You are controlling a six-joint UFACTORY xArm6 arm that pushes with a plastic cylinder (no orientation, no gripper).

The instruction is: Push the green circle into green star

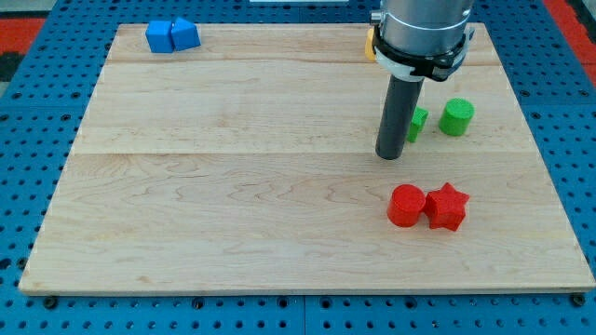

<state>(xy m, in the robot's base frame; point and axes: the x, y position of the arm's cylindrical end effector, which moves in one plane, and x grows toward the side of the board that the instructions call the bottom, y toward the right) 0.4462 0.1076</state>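
Observation:
The green circle (456,117) stands on the wooden board (233,186) at the view's right. A second green block, the green star (418,122), lies just left of it, partly hidden behind the rod, with a small gap between the two. My tip (389,154) rests on the board just below and left of the green star, and left of the green circle.
A red circle (406,206) and a red star (446,207) touch each other below my tip, toward the view's bottom right. Two blue blocks (171,35) sit together at the top left. A yellow block (371,43) peeks out behind the arm at the top.

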